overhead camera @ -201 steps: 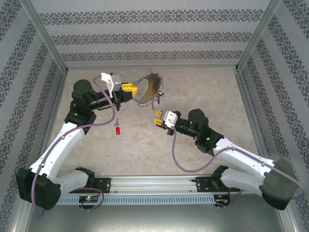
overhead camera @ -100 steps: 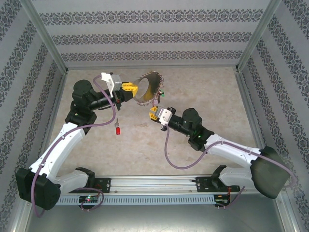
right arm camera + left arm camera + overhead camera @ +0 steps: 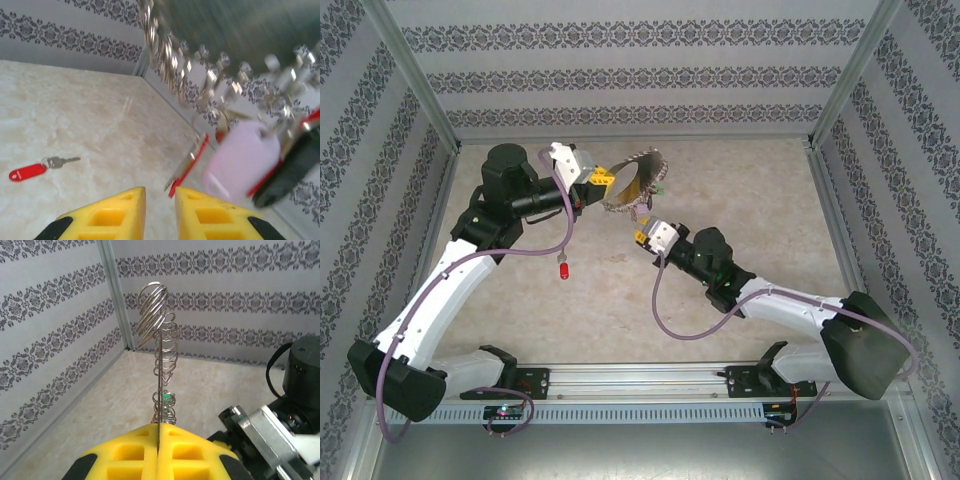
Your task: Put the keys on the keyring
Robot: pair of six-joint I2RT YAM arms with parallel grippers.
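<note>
The keyring (image 3: 636, 180), a big thin silver disc edged with small rings, hangs in the air with my left gripper (image 3: 601, 178) shut on its edge. In the left wrist view the disc rises edge-on out of the closed yellow pads (image 3: 158, 426), the rings (image 3: 160, 315) stacked above. My right gripper (image 3: 642, 233) sits just below the disc, open. Right at its mouth (image 3: 159, 195) hangs one key with a red tag (image 3: 189, 165), seen edge-on and touching neither pad. The other key, with a solid red tag (image 3: 563, 270), lies on the table (image 3: 27, 171).
A purple tag (image 3: 242, 155) and a dark tag (image 3: 292, 167) dangle from the disc to the right of my right fingers. A green tag (image 3: 166, 399) shows low on the disc. Patterned walls close in the beige table (image 3: 760, 200) on three sides.
My left arm has swung the keyring a little to the right. My right gripper has moved in, to just under the disc.
</note>
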